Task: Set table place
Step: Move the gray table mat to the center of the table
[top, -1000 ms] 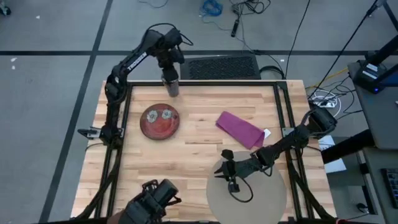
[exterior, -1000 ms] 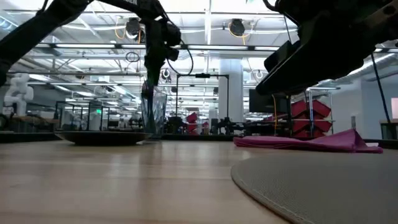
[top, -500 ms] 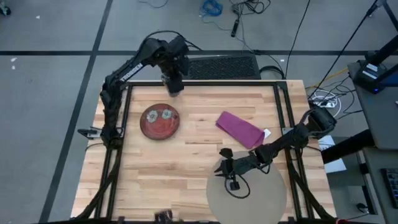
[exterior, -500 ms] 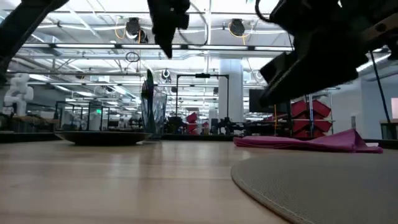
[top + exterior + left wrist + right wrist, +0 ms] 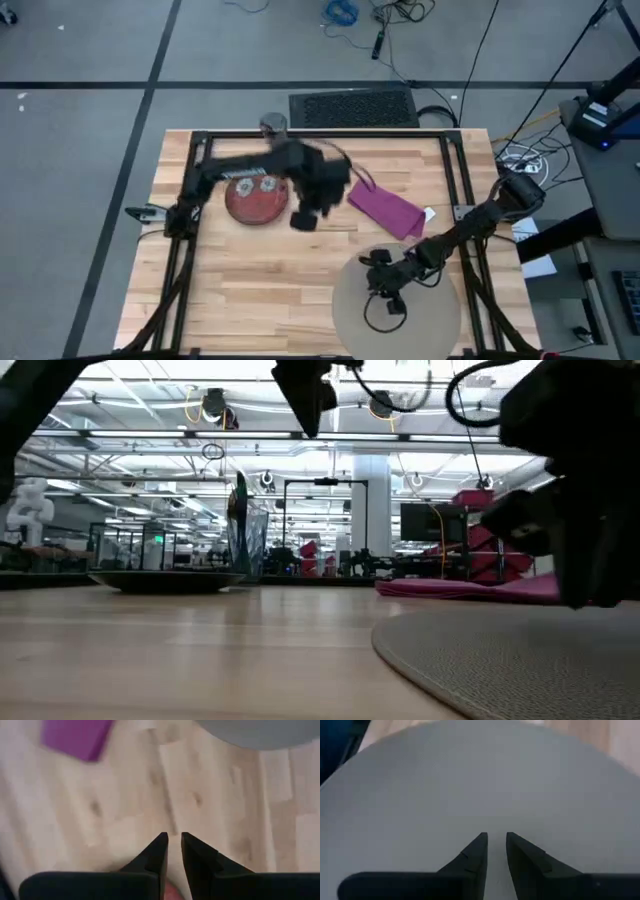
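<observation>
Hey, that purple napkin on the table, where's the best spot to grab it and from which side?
Pinch the napkin at its near-right corner from straight above: it lies flat and folded on the table, and that corner, beside the white tag, is clear of the plate.

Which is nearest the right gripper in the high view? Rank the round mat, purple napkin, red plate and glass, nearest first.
From the right gripper:
1. Round mat, directly beneath it.
2. Purple napkin, mid-table.
3. Red plate, toward the left.
4. Glass, at the far edge.

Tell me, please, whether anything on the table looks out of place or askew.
The purple napkin lies skewed across the table, off the round mat. The red plate and glass also sit away from the mat. Nothing looks spilled or damaged.
</observation>
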